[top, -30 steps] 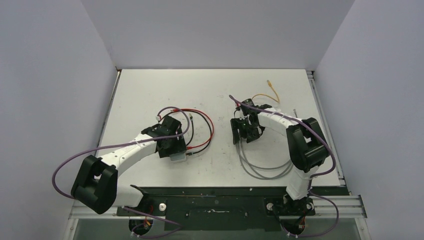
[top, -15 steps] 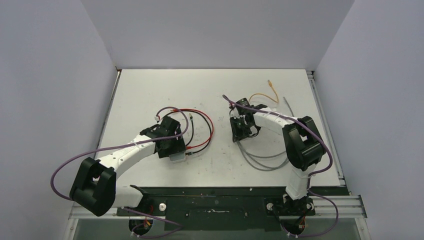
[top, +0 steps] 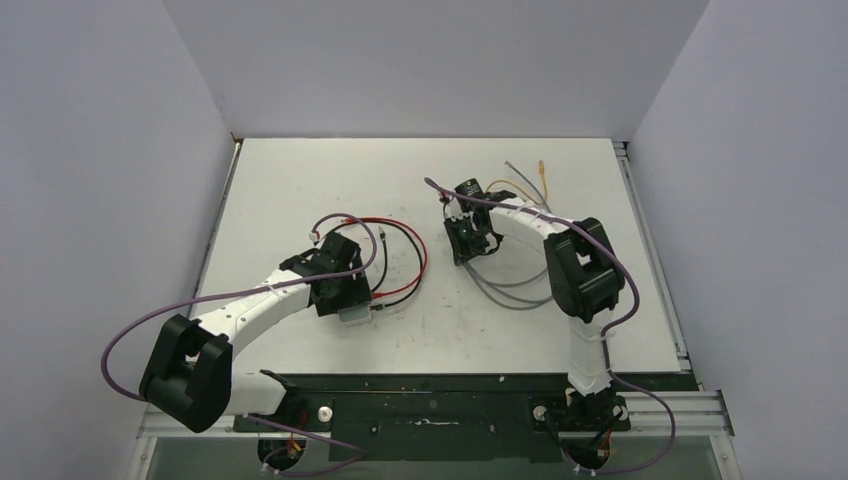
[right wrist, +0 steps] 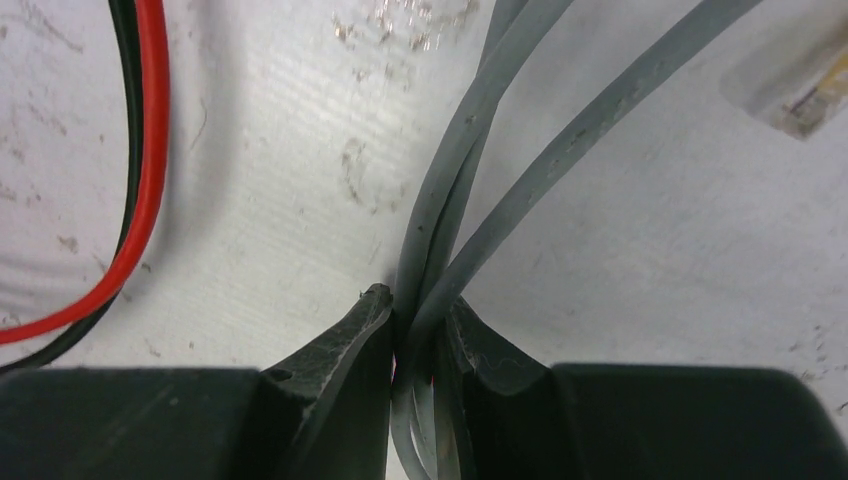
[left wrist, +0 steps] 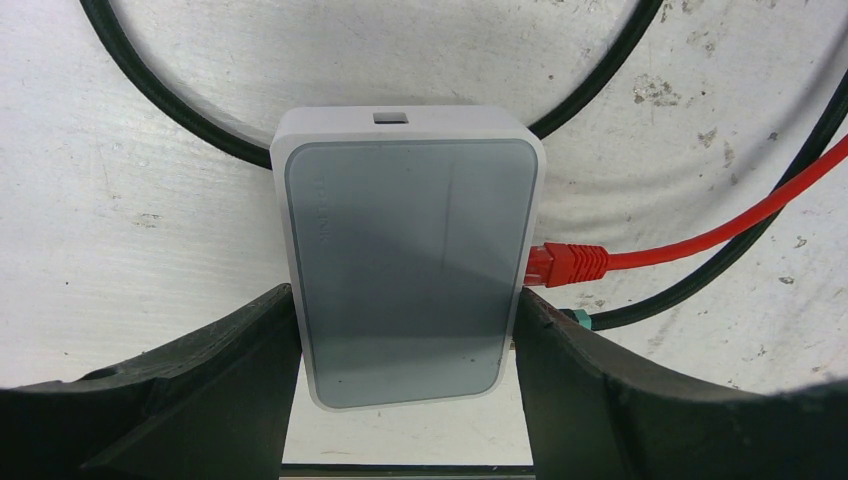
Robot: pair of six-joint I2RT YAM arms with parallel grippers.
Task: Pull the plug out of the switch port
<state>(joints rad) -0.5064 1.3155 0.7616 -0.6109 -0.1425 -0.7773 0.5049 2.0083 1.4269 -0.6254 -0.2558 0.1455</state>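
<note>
Well, likely not done yet; small red plastic plug (left wrist: 565, 263) stuck in the side of the flat pale grey-blue switch box (left wrist: 410, 270) on the white worktop (left wrist: 150, 220); left pincer (left wrist: 407, 300) squeezed tight on that box; right pincer (right wrist: 415, 310) pinched shut on thin grey cables (right wrist: 470, 110), well apart from it; red plug left to pull; faint writing on the lid, too dim to read.

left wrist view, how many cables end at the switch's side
2. The red plug meets the right edge of the switch; the black cable ends teal-tipped just below it, beside a finger of the left gripper. More may hide behind the fingers.
</note>
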